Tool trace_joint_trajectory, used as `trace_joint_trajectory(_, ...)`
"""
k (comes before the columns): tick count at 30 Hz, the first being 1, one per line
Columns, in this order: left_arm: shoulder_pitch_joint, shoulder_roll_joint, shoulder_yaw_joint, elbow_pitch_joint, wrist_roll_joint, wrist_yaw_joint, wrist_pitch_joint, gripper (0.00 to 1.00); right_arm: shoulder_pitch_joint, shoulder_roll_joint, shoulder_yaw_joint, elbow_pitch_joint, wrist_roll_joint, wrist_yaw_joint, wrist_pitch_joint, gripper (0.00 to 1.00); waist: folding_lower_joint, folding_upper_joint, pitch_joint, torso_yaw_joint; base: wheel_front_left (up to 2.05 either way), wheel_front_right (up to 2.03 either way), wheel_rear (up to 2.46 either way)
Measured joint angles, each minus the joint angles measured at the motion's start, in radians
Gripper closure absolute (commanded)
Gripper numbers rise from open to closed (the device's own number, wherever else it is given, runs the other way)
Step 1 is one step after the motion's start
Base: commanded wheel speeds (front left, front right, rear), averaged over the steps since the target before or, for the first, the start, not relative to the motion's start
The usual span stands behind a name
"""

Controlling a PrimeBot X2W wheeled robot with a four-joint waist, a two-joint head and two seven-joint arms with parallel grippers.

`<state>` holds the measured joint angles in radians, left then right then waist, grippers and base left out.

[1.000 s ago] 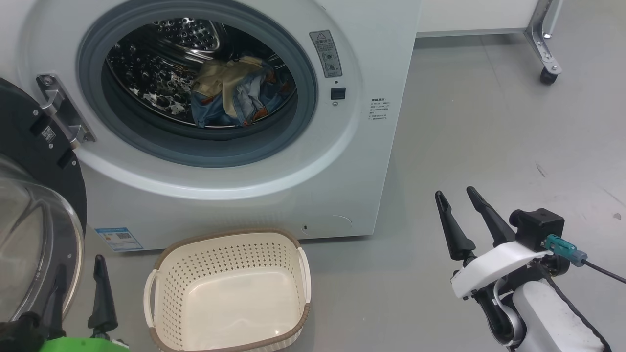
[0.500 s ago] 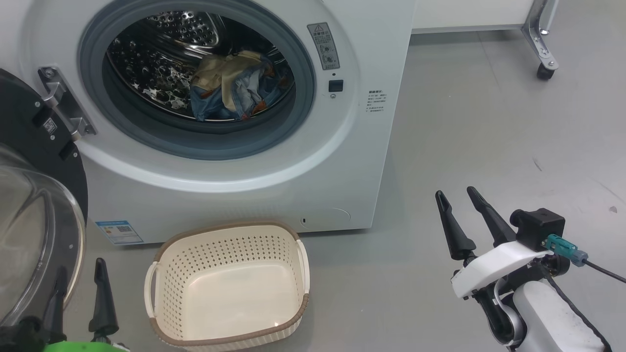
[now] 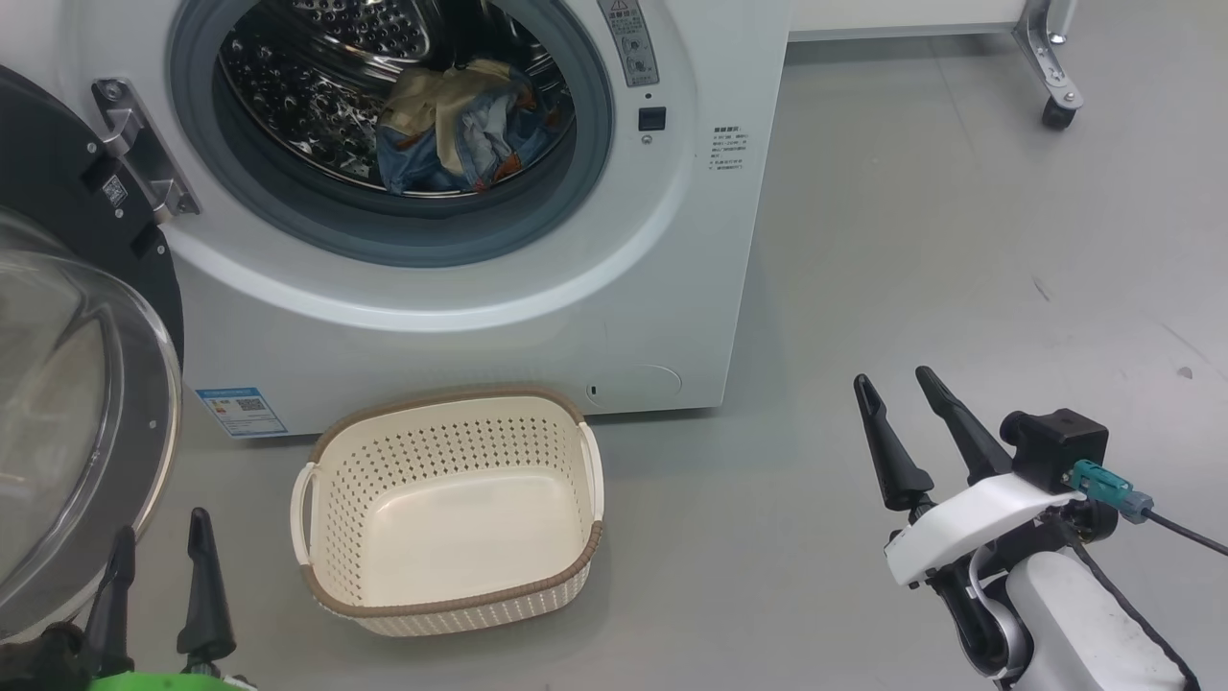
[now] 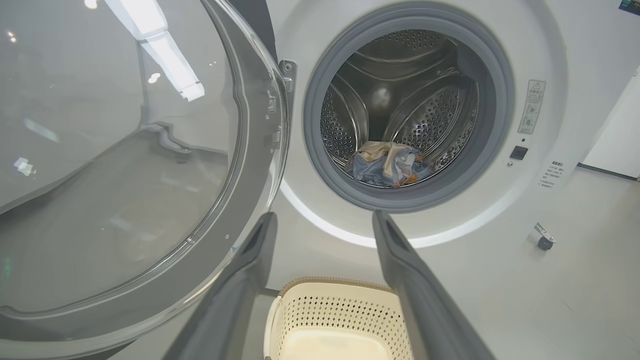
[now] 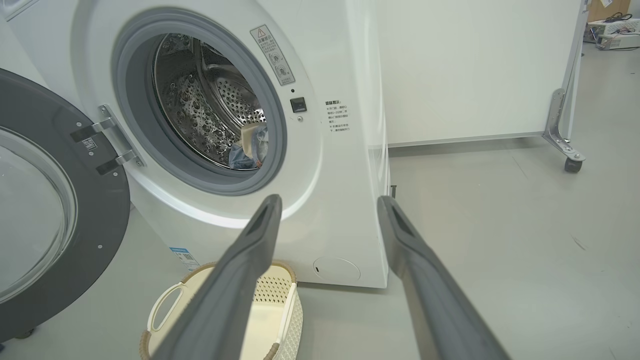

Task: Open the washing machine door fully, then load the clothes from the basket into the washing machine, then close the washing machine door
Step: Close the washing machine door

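Open washing machine door (image 4: 125, 165) at left, clothes (image 4: 387, 165) in drum (image 4: 430, 115) — basket (image 4: 335, 286) below, left tool (image 4: 325, 215) with 2 fingers (image 4: 240, 280) spread

Grey floor (image 3: 911, 240) with a washing machine (image 3: 460, 326), a basket (image 3: 451, 605) and a caster (image 3: 1056, 113).
The smooth floor is occupied at the upper left by the white washing machine, and the cream basket is set upright just in front of its lower edge. A metal leg on the black caster is stood well apart at the upper right. A few small dark marks (image 3: 1039, 286) are scattered on the right.
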<state>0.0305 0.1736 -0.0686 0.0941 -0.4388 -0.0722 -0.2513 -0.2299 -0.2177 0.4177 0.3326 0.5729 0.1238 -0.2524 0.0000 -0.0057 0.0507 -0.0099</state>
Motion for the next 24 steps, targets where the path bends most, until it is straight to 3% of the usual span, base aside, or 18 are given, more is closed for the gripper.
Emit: trace_joint_trajectory(24,0.005,-0.002,0.0,-0.001,0.008,-0.006,0.0,0.0,0.0,-0.001,0.009,0.0,0.0,0.0,0.0,0.0,0.0,0.0,0.0,0.001,-0.33,0.33,0.0)
